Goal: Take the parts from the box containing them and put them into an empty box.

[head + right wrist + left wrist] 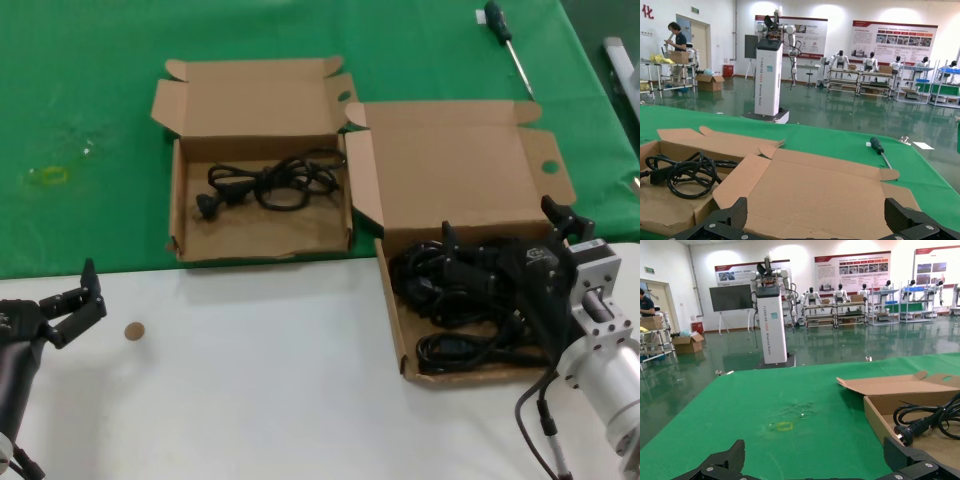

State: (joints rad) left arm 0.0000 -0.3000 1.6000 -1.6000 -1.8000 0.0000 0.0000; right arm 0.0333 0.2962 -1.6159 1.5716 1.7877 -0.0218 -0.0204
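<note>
The larger cardboard box (392, 300) stands on the right and holds several black power cords (440, 290) in a tangle. Its wide lid (450, 170) lies open and fills the lower middle of the right wrist view (815, 195). My right gripper (505, 228) hovers over these cords, open and empty, its fingertips (735, 212) wide apart. The smaller cardboard box (178, 190) on the left holds one coiled cord (270, 182), which also shows in the left wrist view (925, 422) and the right wrist view (682, 172). My left gripper (82, 300) is open and empty over the white table at the near left.
A black-handled screwdriver (505, 40) lies on the green cloth (80, 100) at the far right and also shows in the right wrist view (879, 149). A small brown disc (133, 331) lies on the white table (260, 380) near my left gripper.
</note>
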